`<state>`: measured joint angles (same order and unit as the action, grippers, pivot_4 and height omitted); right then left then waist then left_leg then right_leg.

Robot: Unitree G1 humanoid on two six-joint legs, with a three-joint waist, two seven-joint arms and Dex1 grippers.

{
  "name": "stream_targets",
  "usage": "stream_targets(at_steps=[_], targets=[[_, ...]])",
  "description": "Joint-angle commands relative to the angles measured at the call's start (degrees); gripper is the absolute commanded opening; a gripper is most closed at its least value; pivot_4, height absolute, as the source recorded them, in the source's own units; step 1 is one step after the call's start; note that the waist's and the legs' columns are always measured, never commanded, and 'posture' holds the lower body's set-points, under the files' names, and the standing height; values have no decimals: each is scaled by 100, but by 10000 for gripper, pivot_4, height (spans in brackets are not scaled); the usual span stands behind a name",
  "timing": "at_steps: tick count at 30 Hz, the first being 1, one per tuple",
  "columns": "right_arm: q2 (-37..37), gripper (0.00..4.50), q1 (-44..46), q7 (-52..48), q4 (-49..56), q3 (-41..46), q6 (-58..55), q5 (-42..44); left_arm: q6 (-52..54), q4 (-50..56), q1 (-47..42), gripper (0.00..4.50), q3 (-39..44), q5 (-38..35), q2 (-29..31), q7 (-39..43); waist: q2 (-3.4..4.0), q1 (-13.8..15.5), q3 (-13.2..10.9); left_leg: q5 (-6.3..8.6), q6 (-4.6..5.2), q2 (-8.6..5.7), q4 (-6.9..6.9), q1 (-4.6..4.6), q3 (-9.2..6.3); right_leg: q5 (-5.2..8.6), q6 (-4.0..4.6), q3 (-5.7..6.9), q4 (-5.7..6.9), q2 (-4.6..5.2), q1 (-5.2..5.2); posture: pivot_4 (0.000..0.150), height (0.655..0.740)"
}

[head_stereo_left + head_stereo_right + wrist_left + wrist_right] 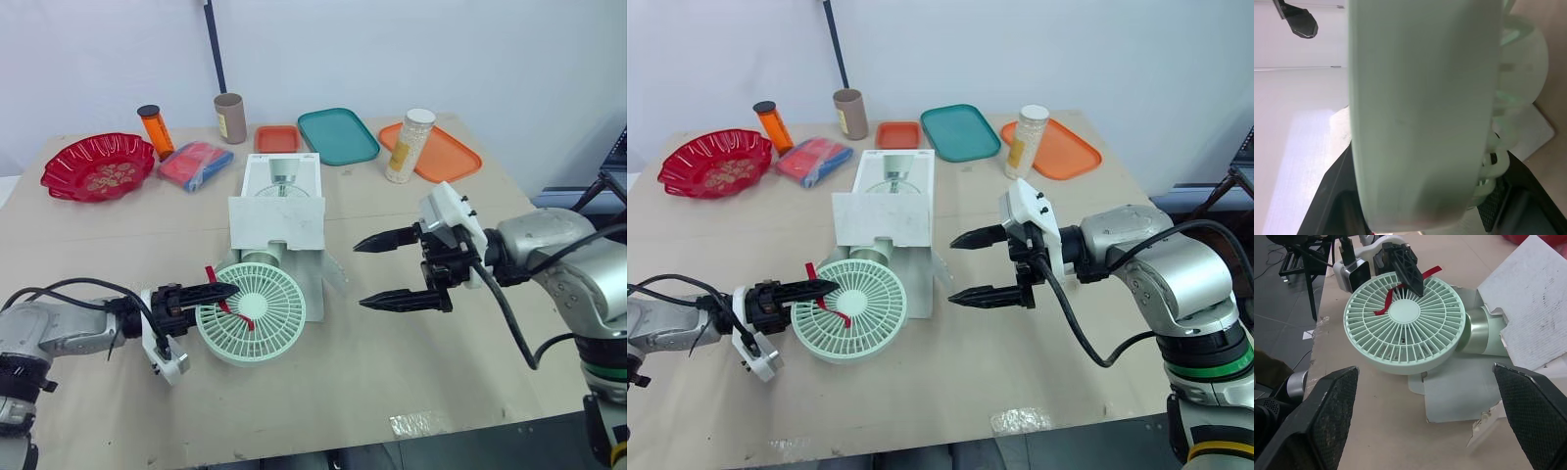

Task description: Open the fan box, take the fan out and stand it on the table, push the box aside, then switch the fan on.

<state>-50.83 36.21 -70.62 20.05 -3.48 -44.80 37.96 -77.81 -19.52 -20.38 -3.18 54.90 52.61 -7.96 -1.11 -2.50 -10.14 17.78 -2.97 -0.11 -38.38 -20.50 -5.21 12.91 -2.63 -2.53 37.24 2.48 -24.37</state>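
Note:
The pale green fan [253,313] lies face up on the table in front of the white fan box [279,211], with its stem still inside the box's open front end. A red ribbon [235,308] crosses its grille. My left gripper [225,297] is shut on the fan's left rim, one black finger over the grille; the left wrist view shows the rim [1420,112] held between both fingers [1332,196]. My right gripper [361,274] hangs open to the right of the box and fan, touching neither. In the right wrist view the fan [1405,325] lies between its spread fingers [1327,416].
Along the table's back stand a red bowl [98,166], an orange bottle [155,130], a red and blue packet [196,164], a brown tube [230,117], a small orange tray [277,138], a teal tray [337,134], a white bottle [409,145] and an orange tray [446,157].

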Motion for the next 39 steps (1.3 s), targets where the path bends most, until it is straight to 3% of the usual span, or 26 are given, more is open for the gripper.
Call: stream_targets(at_steps=[1,12,22,30,39], targets=[[7,45000,81,31,123,103,104,31,124,353,77,20339,31,-766,231,208,0,-2,0,0,1,0,0,0,0,0,0,0,0,0,0,1500,7400],[94,45000,65,119,90,77,171,-4,569,870,554,20329,-210,-2521,631,1259,0,1,0,2,3,1,-2,-1,0,0,0,0,0,0,-1,1500,7400],[116,45000,37,136,37,78,235,-39,1491,1601,964,20329,-1179,-5638,1681,2995,2,-8,-2,4,7,4,-2,-1,1,1,-1,-1,0,-2,-1,1500,7400],[174,45000,-23,202,74,68,249,-68,2859,2289,1136,20329,-859,-7342,1541,4149,2,-9,-2,4,8,3,-6,-1,2,1,-1,-1,0,-5,1,1500,7400],[165,45000,-28,231,51,118,288,-96,3857,2974,1510,20329,-27,-8154,1310,5009,2,-9,-2,5,9,4,-6,-1,3,1,-1,-2,-1,-8,1,1500,7400]])
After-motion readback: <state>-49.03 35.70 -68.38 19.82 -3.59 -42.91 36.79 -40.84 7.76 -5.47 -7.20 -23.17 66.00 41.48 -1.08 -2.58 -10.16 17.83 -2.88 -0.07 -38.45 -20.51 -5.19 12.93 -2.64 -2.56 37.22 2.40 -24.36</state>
